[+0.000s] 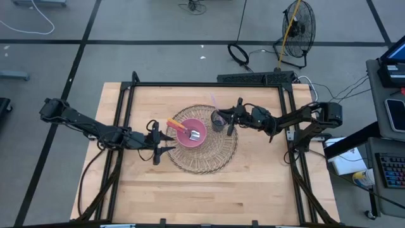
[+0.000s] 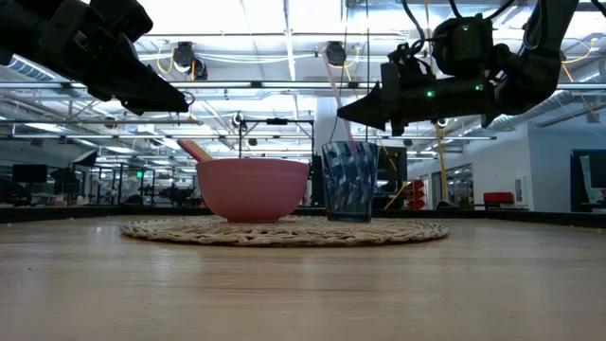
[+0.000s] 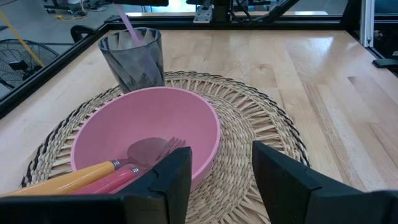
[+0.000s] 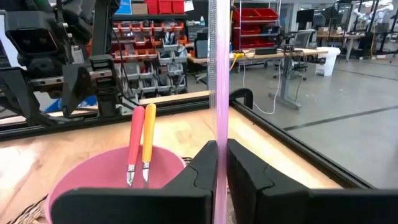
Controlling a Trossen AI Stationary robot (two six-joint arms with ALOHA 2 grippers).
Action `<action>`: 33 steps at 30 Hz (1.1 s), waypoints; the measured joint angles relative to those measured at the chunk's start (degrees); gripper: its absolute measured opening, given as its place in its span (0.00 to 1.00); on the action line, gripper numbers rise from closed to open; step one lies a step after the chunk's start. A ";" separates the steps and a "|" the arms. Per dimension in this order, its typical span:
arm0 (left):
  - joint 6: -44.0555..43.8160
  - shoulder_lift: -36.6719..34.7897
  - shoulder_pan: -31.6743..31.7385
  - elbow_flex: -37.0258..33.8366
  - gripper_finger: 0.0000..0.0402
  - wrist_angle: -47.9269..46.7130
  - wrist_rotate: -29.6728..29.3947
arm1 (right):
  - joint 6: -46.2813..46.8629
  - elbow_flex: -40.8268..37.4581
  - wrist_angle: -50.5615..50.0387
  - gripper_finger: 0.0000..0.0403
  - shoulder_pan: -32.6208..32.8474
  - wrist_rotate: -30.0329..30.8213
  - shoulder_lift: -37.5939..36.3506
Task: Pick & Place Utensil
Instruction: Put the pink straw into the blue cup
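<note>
My right claw [image 4: 219,163] is sitting right over the dark glass cup [image 1: 218,120], fingers pinched together on the pink straw [image 4: 219,93]. The grip looks like it might be barely loosening, hard to call. From my wrist cam the cup itself is hidden under my fingers, so I only see the straw running straight up out of frame, its top end cut off. From table level the straw stands in the cup and pokes up between my fingers.

Just beside the cup is the pink bowl [image 3: 149,127], with the yellow-handled spoon [image 3: 87,174] and the pink-handled fork [image 3: 134,174] lying in it, handles leaning over the rim on the side away from the cup. Handle ends are cut off in the left wrist cam.

Cup and bowl both sit on the round woven placemat [image 1: 218,155].

My left claw [image 1: 166,143] hovers with fingers apart on the far side of the bowl from the cup, holding nothing.
</note>
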 joint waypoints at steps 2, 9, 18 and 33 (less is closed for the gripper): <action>0.00 0.00 0.00 0.00 0.42 0.00 0.00 | 0.12 0.00 -0.43 0.05 0.00 0.00 0.00; 0.07 0.00 0.00 0.00 0.42 -0.07 0.00 | 1.71 0.01 -3.85 0.04 -0.09 0.11 -0.07; 0.12 0.00 -0.01 0.00 0.42 -0.08 0.00 | 2.74 0.02 -4.25 0.05 -0.09 0.00 -0.07; 0.09 0.00 -0.01 0.00 0.42 -0.09 0.00 | 2.34 0.00 -2.76 0.13 -0.07 -0.24 0.00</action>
